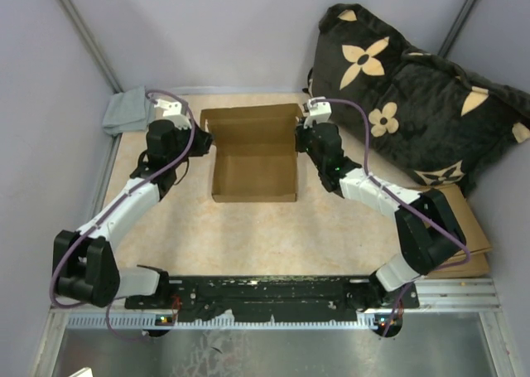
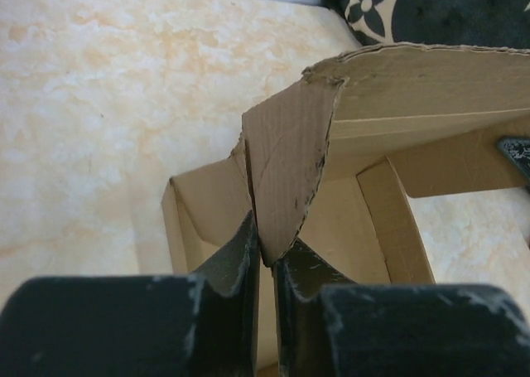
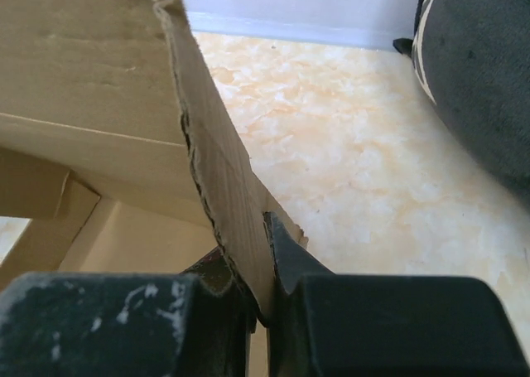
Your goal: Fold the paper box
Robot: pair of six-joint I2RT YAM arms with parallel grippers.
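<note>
Cardboard box [image 1: 255, 166], plain brown corrugated, open by desk's [image 1: 248, 236] far edge. Pinched at left flap [image 2: 286, 170] by left jaws, at right flap [image 3: 219, 178] by right jaws. Could rip or skew under uneven pulling.

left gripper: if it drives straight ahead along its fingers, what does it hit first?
The left gripper is shut on a side flap of the paper box, so it pushes that flap first. Behind it stands the raised lid panel, probably next, though depth is unclear.
</note>
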